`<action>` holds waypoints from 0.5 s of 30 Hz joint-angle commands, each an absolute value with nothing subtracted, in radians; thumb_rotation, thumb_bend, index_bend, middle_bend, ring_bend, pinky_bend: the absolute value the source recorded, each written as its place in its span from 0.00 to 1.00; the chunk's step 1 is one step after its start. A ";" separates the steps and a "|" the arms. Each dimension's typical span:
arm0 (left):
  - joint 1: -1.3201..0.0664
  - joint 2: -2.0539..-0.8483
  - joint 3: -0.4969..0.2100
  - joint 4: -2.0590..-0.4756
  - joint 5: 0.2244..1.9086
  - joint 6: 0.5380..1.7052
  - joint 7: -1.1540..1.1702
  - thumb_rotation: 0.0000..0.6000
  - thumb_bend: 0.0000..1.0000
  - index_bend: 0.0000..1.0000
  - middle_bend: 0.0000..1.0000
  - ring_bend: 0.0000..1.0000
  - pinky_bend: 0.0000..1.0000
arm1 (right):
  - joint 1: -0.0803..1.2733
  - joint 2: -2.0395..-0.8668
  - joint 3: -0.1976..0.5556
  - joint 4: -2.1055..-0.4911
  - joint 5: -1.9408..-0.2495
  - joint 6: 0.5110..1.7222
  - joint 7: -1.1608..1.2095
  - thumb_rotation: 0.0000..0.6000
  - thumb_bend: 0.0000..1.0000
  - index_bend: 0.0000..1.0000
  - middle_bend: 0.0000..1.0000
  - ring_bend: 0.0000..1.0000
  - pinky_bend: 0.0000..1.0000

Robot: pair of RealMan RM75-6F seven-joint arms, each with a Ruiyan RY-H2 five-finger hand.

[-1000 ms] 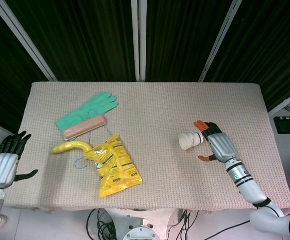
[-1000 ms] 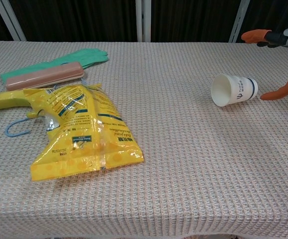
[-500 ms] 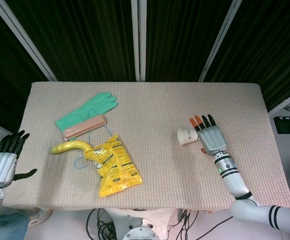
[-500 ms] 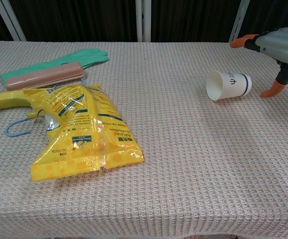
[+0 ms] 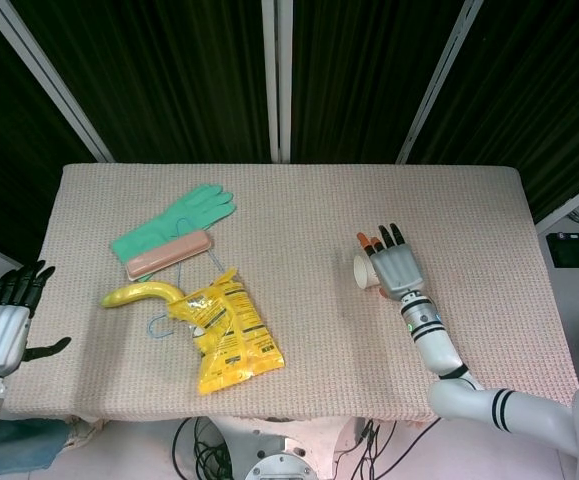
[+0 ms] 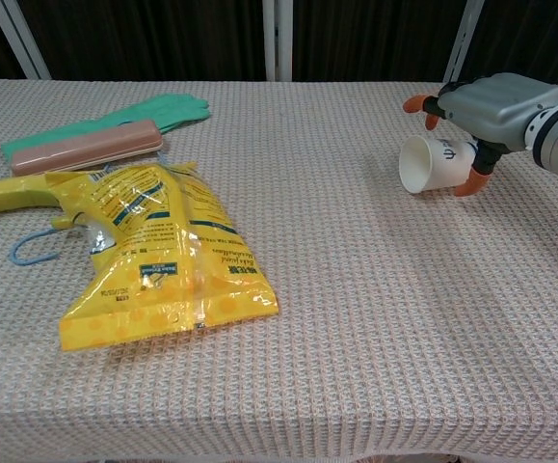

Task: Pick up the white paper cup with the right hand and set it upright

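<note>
The white paper cup (image 5: 364, 272) (image 6: 425, 164) lies on its side at the right of the table, its mouth facing left. My right hand (image 5: 394, 265) (image 6: 495, 101) is spread over the cup's rear half, fingers stretched past its far side and thumb down on its near side. The cup's base is hidden under the palm, and no firm grip shows. At the table's left front edge my left hand (image 5: 4, 325) hovers off the table with its fingers apart and nothing in it.
On the left of the cloth-covered table (image 5: 299, 200) lie a green glove (image 5: 174, 225) (image 6: 115, 121), a pink case (image 5: 169, 255) (image 6: 86, 147), a banana (image 5: 144, 293), a yellow snack bag (image 5: 231, 330) (image 6: 153, 251) and a blue hook (image 6: 28, 251).
My right hand has moved left from beside the cup's base to over the cup. The cup has shifted slightly left. The left hand has barely moved.
</note>
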State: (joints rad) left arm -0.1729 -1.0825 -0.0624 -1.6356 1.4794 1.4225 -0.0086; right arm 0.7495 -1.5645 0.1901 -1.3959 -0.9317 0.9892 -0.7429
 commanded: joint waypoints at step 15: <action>-0.177 -1.089 -0.061 -1.630 1.476 1.413 0.004 1.00 0.06 0.02 0.00 0.00 0.00 | 0.749 -1.625 0.172 -1.309 -1.050 1.036 -0.624 1.00 0.07 0.41 0.40 0.04 0.00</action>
State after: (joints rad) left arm -0.1767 -1.0885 -0.0613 -1.6304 1.4762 1.4132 0.0040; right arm 0.7496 -1.6214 0.1730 -1.3148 -1.0425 1.0324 -0.6312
